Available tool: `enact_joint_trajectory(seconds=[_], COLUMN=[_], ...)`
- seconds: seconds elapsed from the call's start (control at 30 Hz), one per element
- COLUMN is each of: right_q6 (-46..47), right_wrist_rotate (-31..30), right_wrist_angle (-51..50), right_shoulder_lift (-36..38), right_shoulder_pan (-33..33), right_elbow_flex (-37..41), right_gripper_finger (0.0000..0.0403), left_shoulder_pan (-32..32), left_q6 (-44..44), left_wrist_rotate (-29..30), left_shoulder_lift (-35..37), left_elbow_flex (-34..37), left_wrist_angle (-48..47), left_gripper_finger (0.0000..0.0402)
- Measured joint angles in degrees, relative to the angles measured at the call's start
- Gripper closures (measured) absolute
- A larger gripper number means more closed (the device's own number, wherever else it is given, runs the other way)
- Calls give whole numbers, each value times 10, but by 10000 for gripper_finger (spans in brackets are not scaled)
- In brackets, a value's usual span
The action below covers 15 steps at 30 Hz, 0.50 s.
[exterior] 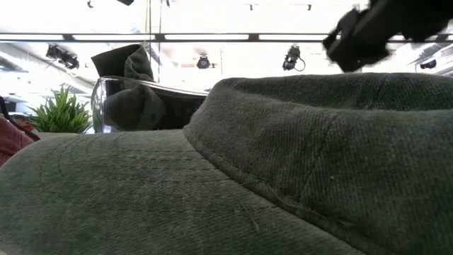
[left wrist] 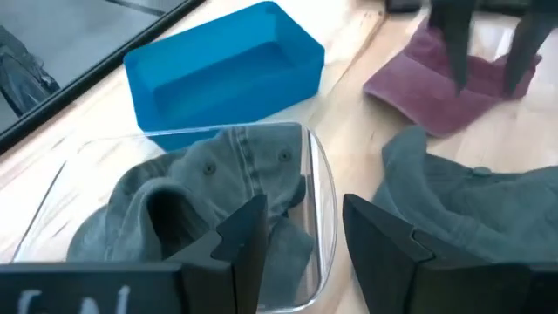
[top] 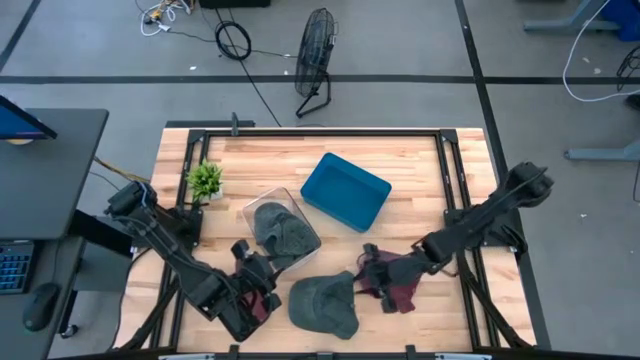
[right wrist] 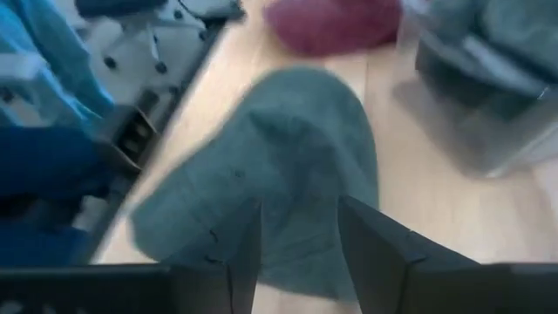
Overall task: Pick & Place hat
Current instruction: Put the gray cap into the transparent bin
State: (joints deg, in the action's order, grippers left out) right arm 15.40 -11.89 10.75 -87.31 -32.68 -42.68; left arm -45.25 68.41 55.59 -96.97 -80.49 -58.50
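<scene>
A grey-green hat [top: 323, 305] lies flat on the table near its near edge and fills the low view [exterior: 283, 163]. A second grey-green hat [left wrist: 209, 192] sits bunched in a clear container [top: 282, 232]. One maroon hat [top: 402, 290] lies under the right arm; another maroon hat [top: 264, 306] lies by the left arm. My left gripper [left wrist: 305, 240] hovers open at the clear container's near end [top: 256, 268]. My right gripper [right wrist: 301, 249] is open above the table between the loose green hat and the maroon hat [top: 368, 268], touching nothing.
A blue bin [top: 345, 190] stands behind the hats near the table's middle. A small potted plant [top: 205, 180] sits at the far left. A black frame rail [top: 320, 130] borders the tabletop. Bare wood shows along the far edge.
</scene>
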Motion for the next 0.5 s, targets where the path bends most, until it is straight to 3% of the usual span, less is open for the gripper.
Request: enact_joint_trajectory(seconds=[0.23, 0.5], right_q6=[1, -9], right_wrist_rotate=[4, 19], right_wrist_angle=[7, -23], right_shoulder_lift=[-106, -134], right_shoulder_pan=[35, 65], right_elbow_flex=[-20, -26], right_gripper_finger=[247, 248], left_shoulder_pan=[1, 1], left_q6=[-16, -17], left_wrist_rotate=[0, -1], left_shoulder_lift=[0, 0], left_elbow_flex=[-2, -2], left_wrist_angle=[0, -1], left_gripper_finger=[246, 246])
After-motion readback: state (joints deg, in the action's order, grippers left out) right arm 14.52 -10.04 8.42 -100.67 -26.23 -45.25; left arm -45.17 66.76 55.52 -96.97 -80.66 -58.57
